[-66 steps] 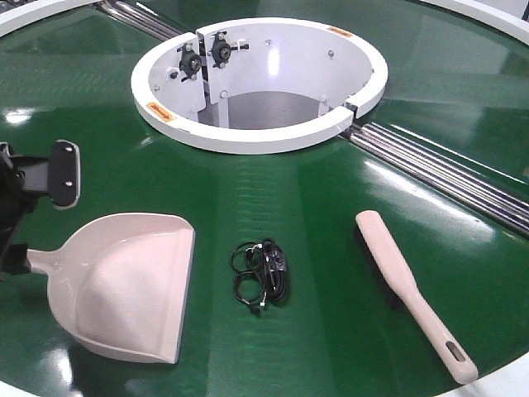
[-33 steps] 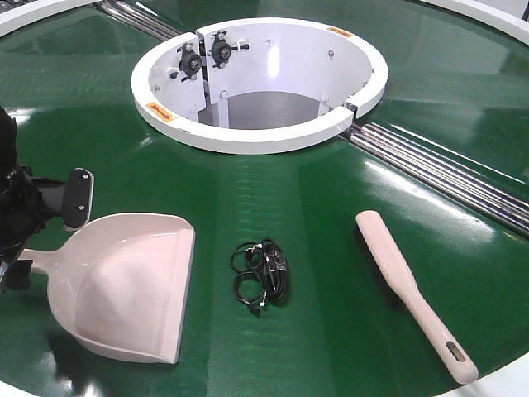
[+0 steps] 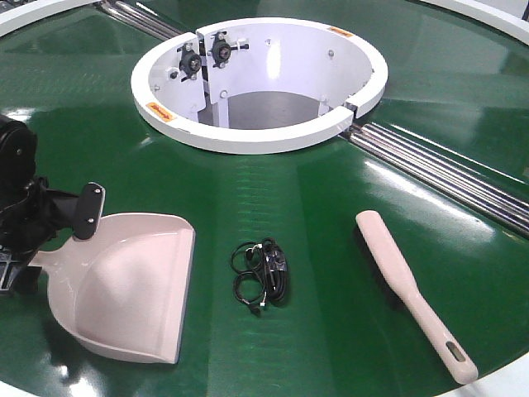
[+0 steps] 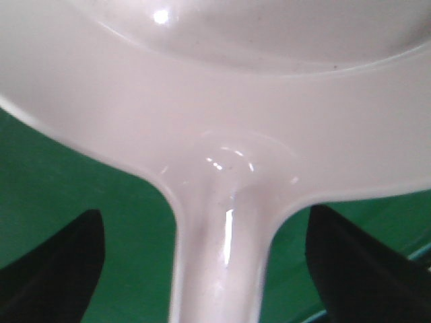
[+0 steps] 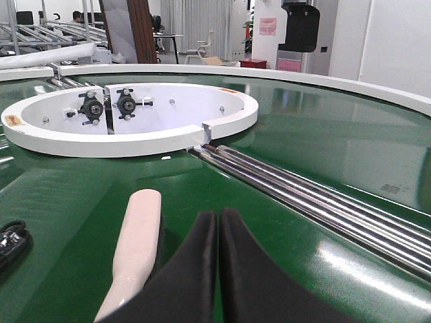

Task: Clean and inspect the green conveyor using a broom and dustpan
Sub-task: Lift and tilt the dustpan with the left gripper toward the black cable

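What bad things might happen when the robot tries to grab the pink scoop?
1. The left end effector stands open around the dustpan handle, right where it widens; a squeeze there may slip or twist the pan.
2. The black cable bundle lies close to the pan's lip; a sliding pan might shove it.
3. The right end effector is shut beside the broom and might knock it.

Off in the back, a white chair (image 5: 205,44) is parked near a dark brown pillar (image 5: 143,30); plain white walls (image 5: 397,40) are brightly lit.
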Tool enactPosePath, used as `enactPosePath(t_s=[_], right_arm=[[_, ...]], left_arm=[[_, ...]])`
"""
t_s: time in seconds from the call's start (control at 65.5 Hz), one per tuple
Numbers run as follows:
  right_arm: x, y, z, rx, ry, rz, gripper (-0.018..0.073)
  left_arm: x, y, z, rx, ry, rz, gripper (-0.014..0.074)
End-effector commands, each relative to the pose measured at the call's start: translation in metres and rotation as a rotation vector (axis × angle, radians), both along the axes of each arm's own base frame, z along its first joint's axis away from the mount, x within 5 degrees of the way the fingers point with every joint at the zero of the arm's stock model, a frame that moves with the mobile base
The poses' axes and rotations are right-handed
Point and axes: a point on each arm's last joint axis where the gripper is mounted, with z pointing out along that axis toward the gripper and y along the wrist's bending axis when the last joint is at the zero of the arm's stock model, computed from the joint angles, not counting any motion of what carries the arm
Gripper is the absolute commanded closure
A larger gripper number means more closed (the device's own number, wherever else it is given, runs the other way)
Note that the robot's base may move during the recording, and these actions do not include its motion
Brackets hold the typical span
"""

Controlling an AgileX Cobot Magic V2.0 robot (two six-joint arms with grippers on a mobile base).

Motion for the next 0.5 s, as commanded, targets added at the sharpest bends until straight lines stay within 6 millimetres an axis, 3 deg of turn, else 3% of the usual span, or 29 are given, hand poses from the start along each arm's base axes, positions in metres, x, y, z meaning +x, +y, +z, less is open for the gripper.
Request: enactPosePath(t_s=[0.0,0.275,0.488], right_arm=[[-0.001,0.000,0.006,-0.010,-0.080,0.001,0.0568],[-0.001,0.000,0.006,-0.010,-0.080,0.001,0.0568],[-0.001,0.000,0.006,-0.010,-0.080,0.001,0.0568]], left_arm=[[0.002,-0.002,0.020,-0.004,-0.076,-0.033,0.0050],[0.004,-0.001,0.004,0.009,-0.005,-0.044,0.0183],[0.005,0.001,0.003,0.032,0.006,-0.052,0.0365]])
